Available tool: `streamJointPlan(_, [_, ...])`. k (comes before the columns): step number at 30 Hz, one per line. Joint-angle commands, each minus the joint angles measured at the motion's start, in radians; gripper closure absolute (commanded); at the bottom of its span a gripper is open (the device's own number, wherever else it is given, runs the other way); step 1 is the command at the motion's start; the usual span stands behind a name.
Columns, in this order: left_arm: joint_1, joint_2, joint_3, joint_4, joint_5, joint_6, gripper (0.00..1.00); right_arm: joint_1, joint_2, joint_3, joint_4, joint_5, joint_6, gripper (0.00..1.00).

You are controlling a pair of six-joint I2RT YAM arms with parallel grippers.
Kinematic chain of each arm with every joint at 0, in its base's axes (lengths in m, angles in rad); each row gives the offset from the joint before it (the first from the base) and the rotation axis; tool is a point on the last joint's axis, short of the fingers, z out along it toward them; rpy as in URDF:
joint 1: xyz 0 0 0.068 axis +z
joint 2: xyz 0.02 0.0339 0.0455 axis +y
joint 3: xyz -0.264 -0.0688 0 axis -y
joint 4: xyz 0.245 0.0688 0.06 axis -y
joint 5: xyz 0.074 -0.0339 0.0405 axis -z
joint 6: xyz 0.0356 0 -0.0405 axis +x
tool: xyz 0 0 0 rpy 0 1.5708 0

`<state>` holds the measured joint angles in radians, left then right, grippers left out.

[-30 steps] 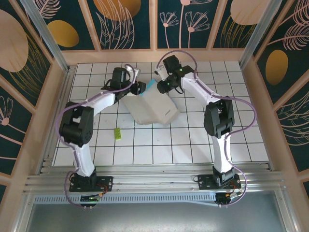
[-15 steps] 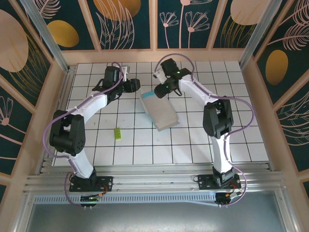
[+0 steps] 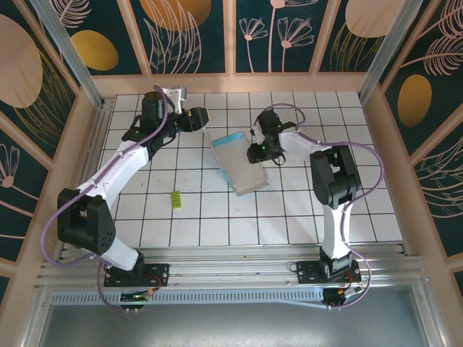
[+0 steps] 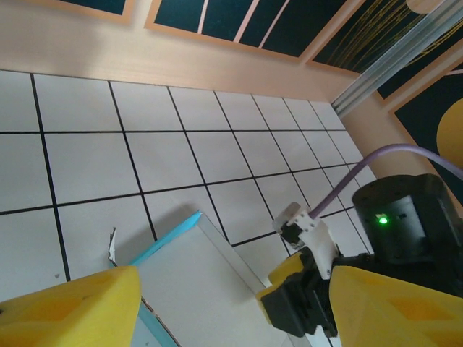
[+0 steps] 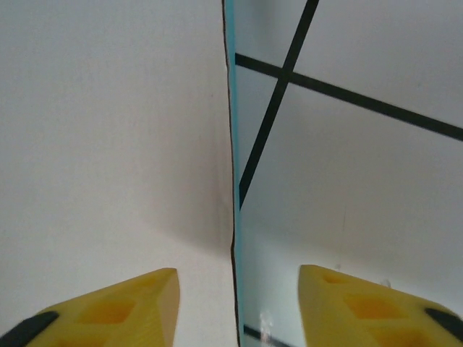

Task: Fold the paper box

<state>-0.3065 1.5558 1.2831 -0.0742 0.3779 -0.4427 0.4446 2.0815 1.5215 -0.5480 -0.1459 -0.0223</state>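
Jaws on the left gripper (image 3: pixel 197 118) are wide apart with nothing between them, hovering just off the far-left corner of the paper box (image 3: pixel 237 163); that arm is stretched long across the white tiled surface (image 3: pixel 289 210). Right gripper (image 3: pixel 255 153) jaws are part-open, with its yellow fingers (image 5: pixel 119 307) straddling the box's right edge, not clamped; the elbow is folded tight. Box is thin flat card, matte whitish-grey face up, cyan strip at its far end, lying slantwise. Small yellow-green scrap (image 3: pixel 176 200) lies apart, near-left of the box.
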Motion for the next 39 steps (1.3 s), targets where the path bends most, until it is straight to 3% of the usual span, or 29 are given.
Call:
streamJointPlan(1, [0.010, -0.049, 0.028, -0.034, 0.003, -0.025, 0.29, 0.032, 0.045, 0.045, 0.005, 0.087, -0.041, 0.59])
streamJointPlan(3, [0.016, -0.057, 0.032, -0.042, -0.008, -0.028, 0.28, 0.043, 0.060, 0.065, 0.000, 0.132, -0.076, 0.63])
streamJointPlan(6, [0.024, -0.063, 0.037, -0.054, -0.017, -0.033, 0.27, 0.062, 0.068, 0.088, -0.009, 0.217, -0.134, 0.80])
streamJointPlan(8, [0.034, -0.073, 0.038, -0.059, -0.023, -0.045, 0.26, 0.077, 0.051, 0.094, -0.007, 0.328, -0.202, 0.89])
streamJointPlan(10, [0.045, -0.085, 0.043, -0.065, -0.026, -0.050, 0.26, 0.097, 0.010, 0.079, 0.025, 0.466, -0.307, 0.92])
streamJointPlan(14, [0.058, -0.103, 0.093, -0.110, -0.062, -0.020, 0.25, 0.141, -0.147, -0.064, 0.338, 0.788, -0.701, 0.93])
streamJointPlan(17, [0.060, -0.108, 0.123, -0.140, -0.096, 0.014, 0.24, 0.148, -0.247, -0.203, 0.755, 0.892, -1.112, 0.92])
streamJointPlan(21, [0.063, -0.109, 0.110, -0.122, -0.134, 0.016, 0.24, 0.132, -0.292, -0.397, 1.355, 0.781, -1.685, 0.92])
streamJointPlan(25, [0.063, -0.096, 0.079, -0.093, -0.102, -0.019, 0.23, 0.113, -0.188, -0.431, 1.702, 0.694, -1.920, 0.91])
streamJointPlan(29, [0.062, -0.097, 0.042, -0.064, -0.081, -0.045, 0.23, 0.114, -0.091, -0.479, 1.878, 0.623, -1.955, 0.89])
streamJointPlan(34, [0.062, -0.096, 0.027, -0.068, -0.083, -0.042, 0.22, 0.130, -0.032, -0.512, 1.948, 0.594, -1.928, 0.87])
streamJointPlan(39, [0.062, -0.076, 0.032, -0.062, -0.067, -0.056, 0.22, 0.155, -0.030, -0.569, 1.956, 0.577, -1.873, 0.78])
